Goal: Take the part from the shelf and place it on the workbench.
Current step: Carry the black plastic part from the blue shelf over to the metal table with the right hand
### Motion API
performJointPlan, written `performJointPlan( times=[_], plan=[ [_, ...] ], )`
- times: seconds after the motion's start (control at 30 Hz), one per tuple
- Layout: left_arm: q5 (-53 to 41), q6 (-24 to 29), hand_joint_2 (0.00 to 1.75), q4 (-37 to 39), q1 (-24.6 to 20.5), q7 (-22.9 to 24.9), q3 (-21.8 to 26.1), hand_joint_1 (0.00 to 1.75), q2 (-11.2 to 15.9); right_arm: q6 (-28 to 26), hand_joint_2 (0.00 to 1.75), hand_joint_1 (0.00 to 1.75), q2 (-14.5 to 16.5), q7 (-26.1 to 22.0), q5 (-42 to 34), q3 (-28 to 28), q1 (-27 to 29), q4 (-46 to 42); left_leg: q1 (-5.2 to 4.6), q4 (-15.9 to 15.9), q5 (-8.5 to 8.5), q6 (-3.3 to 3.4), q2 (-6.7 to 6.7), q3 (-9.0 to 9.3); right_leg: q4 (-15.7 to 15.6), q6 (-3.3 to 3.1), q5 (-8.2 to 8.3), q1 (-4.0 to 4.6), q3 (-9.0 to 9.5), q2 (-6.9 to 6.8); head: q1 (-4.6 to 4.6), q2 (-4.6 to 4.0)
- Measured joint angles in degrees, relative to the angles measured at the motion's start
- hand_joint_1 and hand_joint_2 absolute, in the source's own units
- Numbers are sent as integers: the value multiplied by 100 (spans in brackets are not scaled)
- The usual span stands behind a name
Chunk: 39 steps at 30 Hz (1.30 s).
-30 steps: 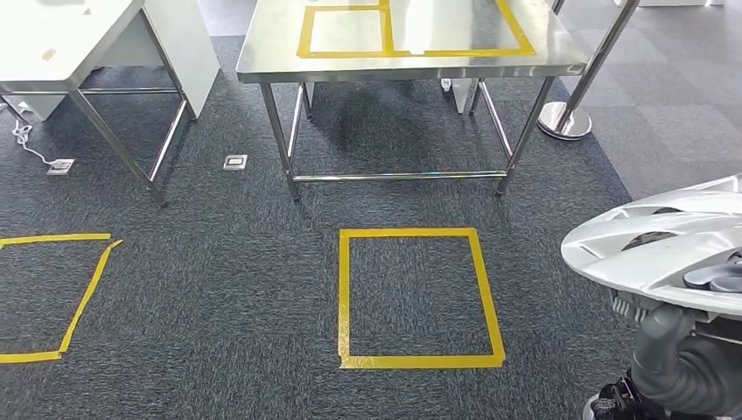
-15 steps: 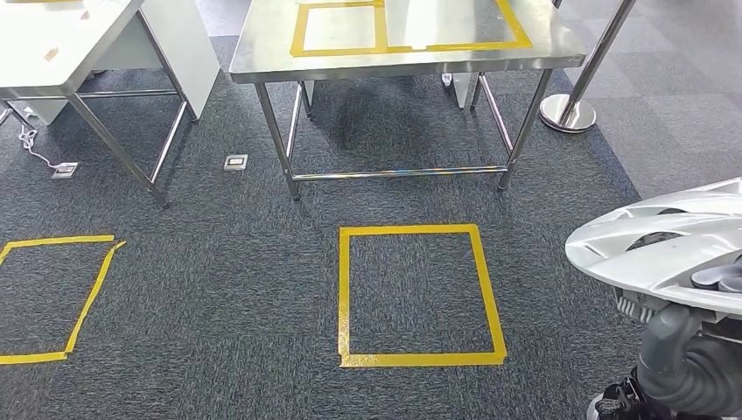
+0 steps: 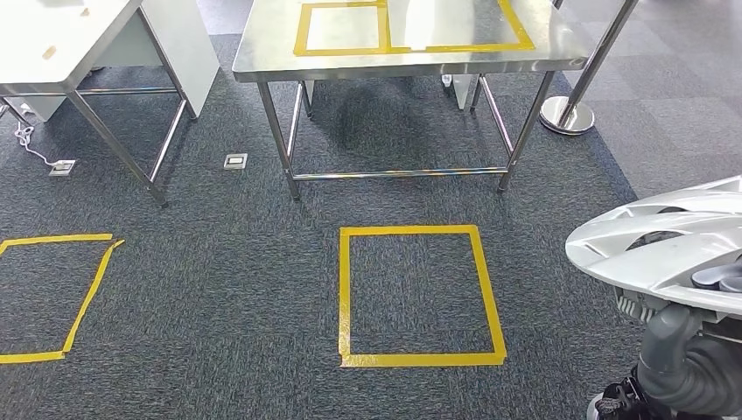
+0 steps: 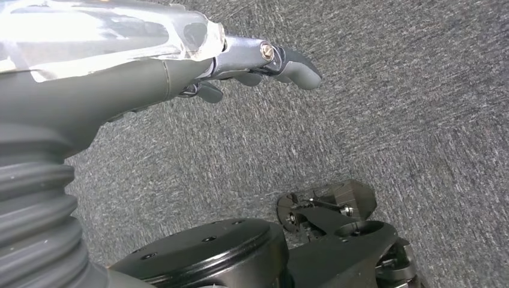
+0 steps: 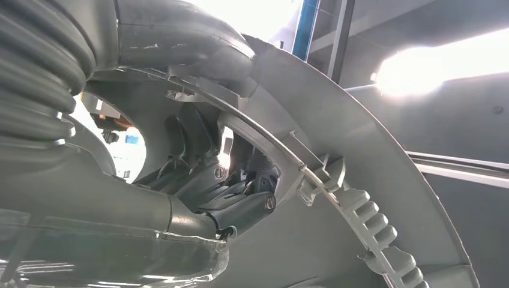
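1. Head view: the part [image 3: 665, 245], a silver wheel cover, sits at about 4 o'clock, carried low on the right arm, well apart from the steel bench [image 3: 262, 52] at 12 o'clock. A yellow tape square [image 3: 420, 296] lies on the carpet between robot and bench. Judgement: this is the carrying step, with the part off the shelf and the bench not yet reached.
2. Left wrist view: the left robot hand [image 4: 240, 66] hangs over the carpet, fingers loosely apart, holding nothing.
3. Right wrist view: the right robot hand [image 5: 222, 192] is clamped on the part's [image 5: 360, 180] inner rim, fingers hooked through its ribs.
4. Next move, as I judge it: walk up to the bench, lift the part above the edge and set it flat inside the taped outline [image 3: 411, 26].
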Motion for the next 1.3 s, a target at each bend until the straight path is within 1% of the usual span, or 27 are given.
performJointPlan(
  times=[0.1, 0.17, 0.2, 0.23, 0.3, 0.33, 0.37, 0.4, 0.47, 0.5, 0.57, 0.63, 0.7, 0.73, 0.8, 0.83, 0.87, 0.9, 0.93, 0.97, 1.0, 1.03, 1.07, 1.13, 1.2, 1.23, 1.3],
  plan=[
    [-43, -1, 175, 0, -1, -1, 0, 0, 3, -7, 175, 175, 1, -1, 10, 0, 3, -2, -18, -10, -7, 39, 1, 8, -54, 47, 23, -24, 18, 0, -4, 0],
    [-65, -1, 175, -1, -2, -2, 0, 0, -3, -21, 175, 175, -3, 0, 18, 1, 11, -17, 2, -193, 69, 134, 14, 118, -101, 98, 36, -35, 53, -6, -15, -1],
    [-71, -1, 175, -2, -2, -3, 0, 0, -9, -27, 175, 175, -9, -1, 22, 2, 14, -25, 23, -308, 121, 176, 26, 190, -16, 107, -24, -26, 27, -9, -17, 0],
    [-73, -1, 175, -2, -3, -3, 0, 0, -13, -32, 175, 175, -22, -2, 26, 3, 17, -32, 49, -396, 162, 201, 40, 251, 196, 117, -141, -21, -63, -13, -8, -1],
    [-78, -3, 175, -1, -2, -1, 0, 0, -27, -36, 175, 175, -50, -6, 32, 5, 23, -33, 74, -427, 158, 195, 59, 285, 925, 168, -483, -37, -427, -17, 16, 0],
    [-80, -6, 175, -1, 2, 0, 0, 0, -38, -37, 175, 175, -64, -6, 33, 5, 29, -33, 90, -421, 143, 177, 62, 288, 1244, 201, -589, -55, -601, -18, 26, -1],
    [-82, -10, 175, 0, 7, 1, 0, 0, -48, -37, 175, 175, -72, -5, 31, 6, 34, -33, 114, -409, 122, 148, 60, 294, 1390, 237, -591, -77, -691, -21, 28, -1],
    [-82, -14, 175, 0, 12, 2, 0, 0, -55, -37, 175, 175, -77, -4, 28, 7, 36, -33, 147, -382, 95, 105, 52, 300, 1298, 277, -476, -102, -657, -24, 27, 0],
    [-83, -17, 175, 0, 16, 2, 1, 0, -64, -33, 175, 175, -85, -3, 25, 7, 35, -31, 225, -250, -16, -28, 26, 300, 611, 387, -123, -171, -319, -16, 35, 0],
    [-84, -17, 175, 0, 14, 2, 0, 0, -60, -25, 175, 175, -88, -4, 25, 7, 34, -28, 249, -145, -96, -102, 12, 267, 314, 405, -29, -193, -166, 14, 66, 0],
    [-91, -12, 175, 0, 10, 2, -1, 0, -53, 0, 175, 175, -98, 1, 14, 8, 35, -19, 244, 0, -216, -195, -4, 200, 142, 309, -62, -204, -62, 65, 89, 0],
    [-98, -5, 175, 0, 13, 2, -1, 0, -53, 21, 175, 175, -102, 10, -2, 7, 34, -13, 241, 19, -247, -211, -8, 183, 209, 146, -110, -191, -80, 65, 43, 0],
    [-105, -3, 175, -1, 11, 2, 0, 0, -54, 31, 175, 175, -98, 11, -2, 5, 27, -10, 249, 169, -315, -215, 87, 116, 220, 70, -135, -179, -62, 39, -12, 0],
    [-111, -2, 175, -1, 4, 2, 0, 0, -55, 37, 175, 175, -96, 10, 4, 5, 21, -9, 249, 398, -412, -218, 155, -10, 217, 40, -147, -172, -48, 23, -29, 0],
    [-122, -1, 175, -4, -27, -5, 2, 0, -59, 49, 175, 175, -95, 9, 10, 5, 7, -7, 231, 1178, -690, -210, 250, -485, 214, -6, -176, -139, -26, -19, -62, 0],
    [-125, -1, 175, -8, -48, -8, 2, 0, -61, 57, 175, 175, -95, 9, 12, 5, 2, -4, 219, 1546, -777, -195, 259, -734, 214, -27, -197, -116, -11, -40, -70, 0],
    [-127, 0, 175, -11, -68, -9, 3, 0, -63, 63, 175, 175, -95, 9, 11, 5, -1, -1, 201, 1761, -767, -164, 261, -909, 214, -45, -222, -88, 13, -57, -76, 0],
    [-130, 0, 175, -14, -82, -5, 3, 0, -66, 67, 175, 175, -94, 9, 11, 6, -6, 3, 174, 1753, -640, -113, 260, -968, 212, -58, -251, -58, 50, -67, -81, 0],
    [-134, 1, 175, -15, -85, 0, 3, 0, -68, 70, 175, 175, -94, 9, 10, 7, -15, 4, 134, 1517, -413, -35, 259, -909, 208, -69, -283, -25, 99, -71, -84, 0],
    [-138, 1, 175, -15, -78, 9, 3, 0, -68, 73, 175, 175, -93, 9, 10, 7, -27, 4, 75, 1134, -145, 72, 257, -773, 194, -80, -316, -7, 145, -70, -87, 0],
    [-141, 3, 175, -15, -68, 16, 2, 0, -64, 74, 175, 175, -92, 8, 10, 8, -42, 6, 17, 779, 35, 191, 265, -624, 171, -78, -349, 12, 192, -70, -67, 0],
    [-146, 6, 175, -15, -57, 22, 1, 0, -58, 76, 175, 175, -92, 5, 12, 8, -56, 8, -38, 478, 138, 294, 274, -489, 140, -67, -373, 11, 227, -69, -51, 0],
    [-150, 9, 175, -15, -48, 30, 1, 0, -56, 78, 175, 175, -91, 4, 13, 8, -66, 11, -83, 293, 151, 368, 281, -405, 106, -44, -382, -3, 258, -70, -50, 0],
    [-155, 16, 175, -16, -38, 34, 2, 0, -44, 81, 175, 175, -91, 3, 13, 8, -74, 21, -110, 114, 87, 399, 268, -285, 91, 33, -330, -21, 327, -79, -75, 0],
    [-156, 19, 175, -17, -24, 35, 4, 0, -43, 81, 175, 175, -91, 7, 10, 11, -76, 30, -77, -23, 99, 345, 239, -118, 219, 79, -341, -21, 338, -89, -81, -1],
    [-157, 21, 175, -17, -22, 34, 4, 0, -52, 80, 175, 175, -93, 5, 14, 14, -84, 31, -54, -62, 105, 320, 228, -36, 401, 90, -401, -19, 247, -89, -65, -1],
    [-159, 23, 175, -17, -20, 32, 3, 0, -80, 79, 175, 175, -104, 1, 25, 17, -96, 32, -33, -84, 77, 295, 218, 32, 1039, 133, -622, -17, -163, -82, -23, -1]
  ],
)
